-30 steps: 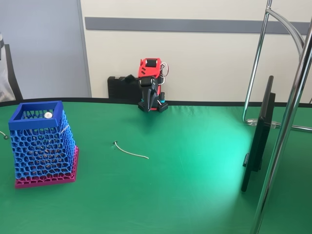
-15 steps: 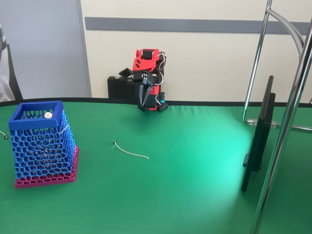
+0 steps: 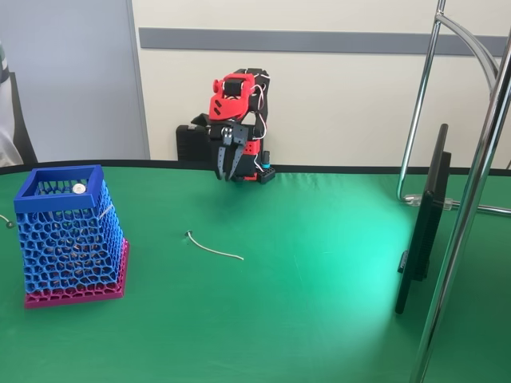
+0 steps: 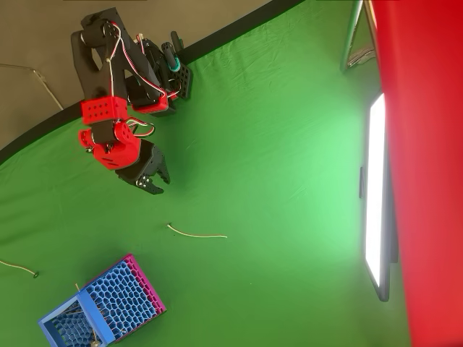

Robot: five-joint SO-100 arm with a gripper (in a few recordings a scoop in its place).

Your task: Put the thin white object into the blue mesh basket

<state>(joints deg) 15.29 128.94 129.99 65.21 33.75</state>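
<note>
In the fixed view the basket (image 3: 70,237) stands near the table's (image 3: 319,319) left edge with a small white ball (image 3: 79,189) on its rim. The stick (image 3: 213,246) lies flat on the cloth between basket and arm, nothing touching it. The gripper (image 3: 227,171) hangs at the back edge, jaws slightly parted and empty; a dark screen (image 3: 423,219) stands edge-on at the right.

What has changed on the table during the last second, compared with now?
The arm unfolded: its tool rose and swung out toward the left of the fixed view, fingers now slightly apart, holding nothing. The thin white object and the blue mesh basket lie as before.
</note>
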